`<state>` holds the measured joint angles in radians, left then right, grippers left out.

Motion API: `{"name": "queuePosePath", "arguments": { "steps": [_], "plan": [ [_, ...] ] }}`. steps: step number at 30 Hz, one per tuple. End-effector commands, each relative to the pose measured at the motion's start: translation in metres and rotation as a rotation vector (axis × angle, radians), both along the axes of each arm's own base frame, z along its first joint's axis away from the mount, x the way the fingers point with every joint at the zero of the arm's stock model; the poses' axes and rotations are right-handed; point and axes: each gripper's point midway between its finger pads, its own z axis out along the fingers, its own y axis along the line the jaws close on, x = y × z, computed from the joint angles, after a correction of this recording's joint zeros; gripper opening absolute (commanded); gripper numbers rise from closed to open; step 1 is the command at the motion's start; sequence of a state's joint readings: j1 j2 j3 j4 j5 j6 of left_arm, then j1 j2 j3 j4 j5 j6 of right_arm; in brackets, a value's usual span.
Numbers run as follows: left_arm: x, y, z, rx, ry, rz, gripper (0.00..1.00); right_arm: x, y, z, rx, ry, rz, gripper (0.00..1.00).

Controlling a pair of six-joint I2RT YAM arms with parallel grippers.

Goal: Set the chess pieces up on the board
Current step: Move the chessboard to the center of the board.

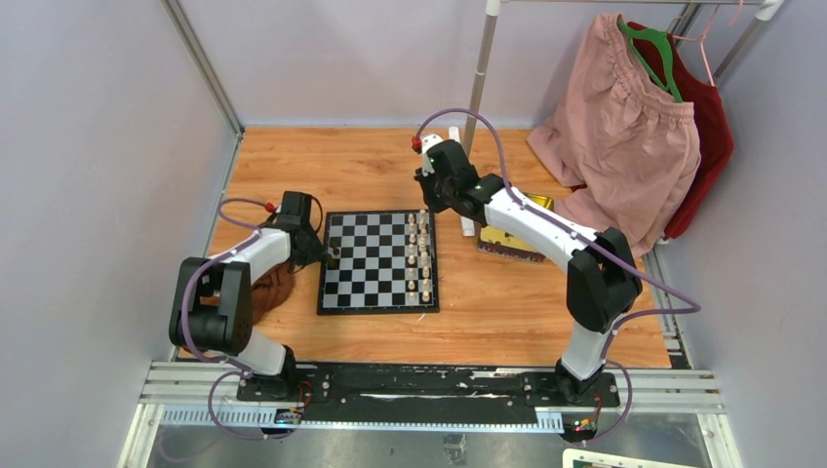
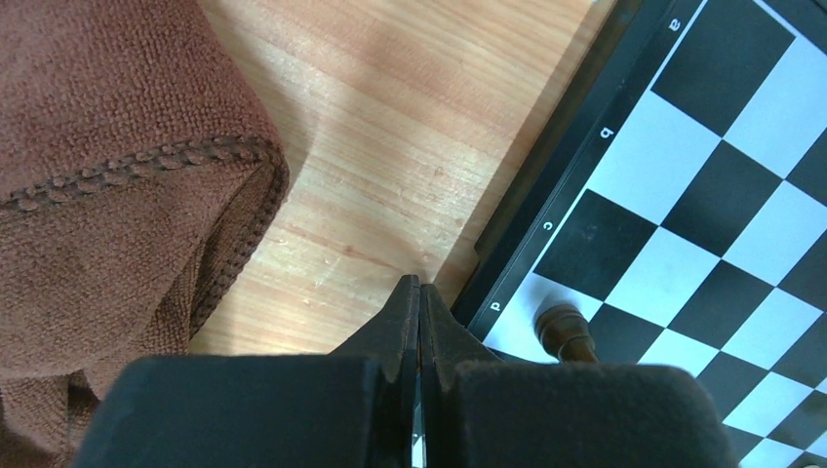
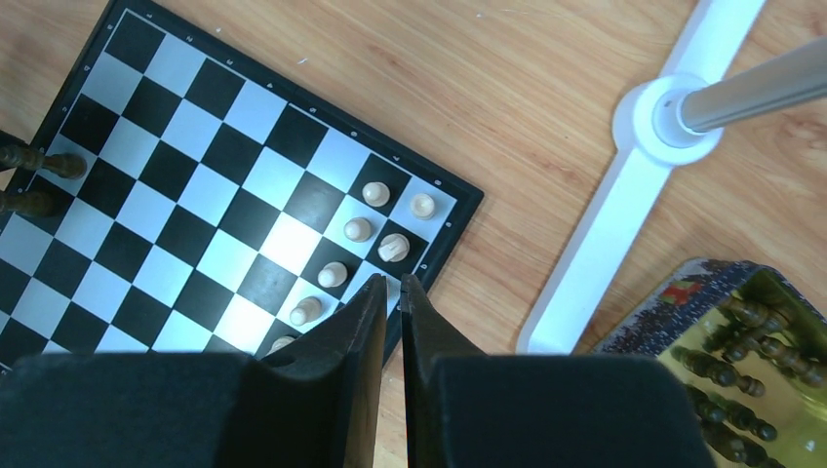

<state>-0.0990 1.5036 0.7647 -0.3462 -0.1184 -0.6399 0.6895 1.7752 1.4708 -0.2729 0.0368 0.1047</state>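
Dark piece [image 2: 564,330] stands upright; left end effector [image 2: 419,289] closed empty, right end effector [image 3: 392,285] barely ajar.

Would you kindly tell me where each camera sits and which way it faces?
Top external: above and behind, looking down on the table and board; both arms show.
Left wrist: on the left arm, looking down past the shut left hand at the board's edge and brown cloth.
Right wrist: on the right arm, looking down past the right hand at cream pieces and gold tray.
Shared: all see the board.
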Motion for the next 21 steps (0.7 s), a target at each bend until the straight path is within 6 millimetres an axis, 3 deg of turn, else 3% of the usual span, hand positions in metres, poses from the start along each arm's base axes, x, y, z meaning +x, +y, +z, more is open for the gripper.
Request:
{"name": "queuePosePath", "arguments": {
  "steps": [1,11,21],
  "plan": [
    [0.002,-0.011,-0.002,-0.072,-0.021,0.002,0.0,0.004,-0.02,0.018,0.008,-0.038,-0.068,0.15],
    [-0.004,-0.021,-0.005,-0.136,-0.03,0.011,0.0,0.007,-0.068,0.014,-0.029,-0.032,-0.234,0.15],
    [-0.015,-0.033,-0.007,-0.199,-0.035,0.01,0.0,0.005,-0.129,0.004,-0.078,-0.007,-0.409,0.16]
  ]
}}
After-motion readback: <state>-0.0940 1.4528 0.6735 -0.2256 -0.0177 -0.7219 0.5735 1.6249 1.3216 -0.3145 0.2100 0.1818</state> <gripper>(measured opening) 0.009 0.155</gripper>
